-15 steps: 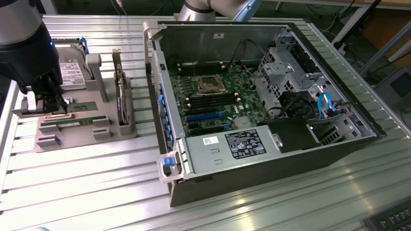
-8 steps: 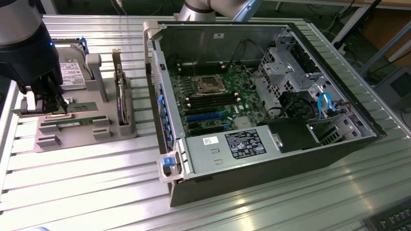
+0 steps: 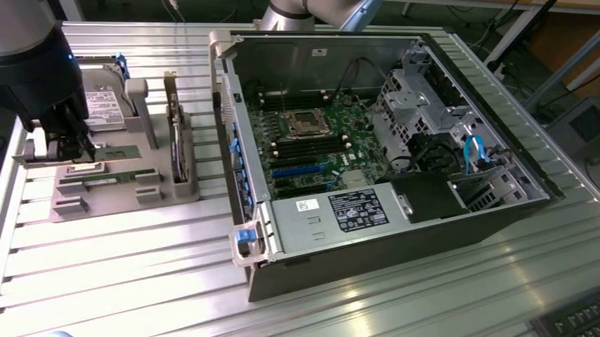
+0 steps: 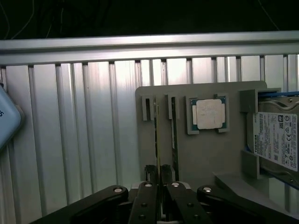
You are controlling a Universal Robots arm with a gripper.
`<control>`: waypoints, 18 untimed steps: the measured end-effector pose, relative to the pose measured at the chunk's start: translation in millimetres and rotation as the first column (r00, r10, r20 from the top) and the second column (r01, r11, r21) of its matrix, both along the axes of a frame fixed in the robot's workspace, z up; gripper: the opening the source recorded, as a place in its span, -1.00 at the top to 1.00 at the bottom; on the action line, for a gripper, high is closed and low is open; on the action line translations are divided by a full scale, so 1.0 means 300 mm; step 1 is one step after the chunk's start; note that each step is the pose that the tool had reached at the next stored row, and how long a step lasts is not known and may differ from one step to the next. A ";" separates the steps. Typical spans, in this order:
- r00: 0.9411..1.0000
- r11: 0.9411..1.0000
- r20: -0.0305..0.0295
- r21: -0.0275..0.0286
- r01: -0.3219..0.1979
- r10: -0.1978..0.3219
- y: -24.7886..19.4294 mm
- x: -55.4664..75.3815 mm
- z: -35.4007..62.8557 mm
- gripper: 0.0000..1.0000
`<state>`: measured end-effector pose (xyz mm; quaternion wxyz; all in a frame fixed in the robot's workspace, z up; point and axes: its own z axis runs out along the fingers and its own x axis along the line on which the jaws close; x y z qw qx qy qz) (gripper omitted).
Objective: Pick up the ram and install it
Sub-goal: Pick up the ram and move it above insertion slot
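My gripper (image 3: 80, 151) hangs over the grey parts holder (image 3: 117, 203) at the exterior view's left. It is shut on the ram (image 4: 156, 135), a thin green stick seen edge-on between the two black fingers (image 4: 148, 186). In the exterior view the ram (image 3: 117, 150) juts out from the fingertips toward the exterior view's right, and looks slightly raised above the holder (image 4: 205, 158). A second green stick (image 4: 174, 135) stands in its slot beside it, and shows in the exterior view (image 3: 103, 179) too. The slot (image 4: 147, 108) on the other side of the held ram looks bare.
A silver processor chip (image 4: 210, 114) and a hard drive (image 4: 275, 140) with a white label sit in the same holder. The open computer case (image 3: 525, 189), with its motherboard (image 3: 310, 144), lies to the exterior view's right on the ribbed aluminium table (image 3: 140, 267). A pale blue object (image 4: 7, 116) sits near the table edge.
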<state>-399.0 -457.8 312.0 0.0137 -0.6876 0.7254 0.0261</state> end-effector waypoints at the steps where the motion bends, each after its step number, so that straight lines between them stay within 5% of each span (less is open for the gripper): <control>1: 1.000 1.000 0.000 0.000 0.000 0.000 0.000 -0.002 0.004 0.73; 9: 1.000 1.000 0.000 0.000 0.000 0.000 0.000 -0.009 0.054 0.73; 18: 1.000 1.000 0.000 0.000 0.000 0.000 0.000 -0.009 0.167 0.73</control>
